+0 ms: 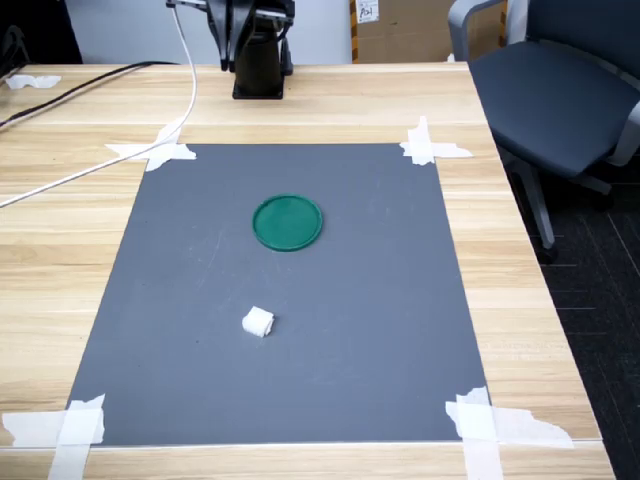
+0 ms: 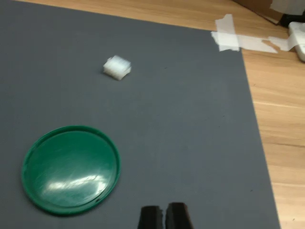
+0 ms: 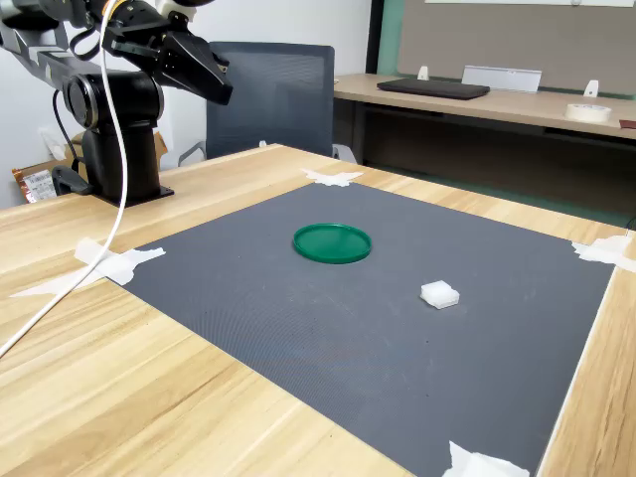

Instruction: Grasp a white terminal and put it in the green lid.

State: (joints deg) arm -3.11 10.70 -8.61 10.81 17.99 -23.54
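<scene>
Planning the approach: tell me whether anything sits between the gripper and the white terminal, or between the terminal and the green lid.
Nothing visible does. The gripper is raised near the arm's base, the white terminal lies alone on the grey mat, and only bare mat separates it from the green lid.

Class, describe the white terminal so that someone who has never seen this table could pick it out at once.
Find the dark grey mat taped at its corners to the wooden table. Only two things lie on it: a round green lid and, apart from it and farther from the arm's base, the white terminal. It is the tiny blocky piece, unlike the flat white tape strips at the corners.
</scene>
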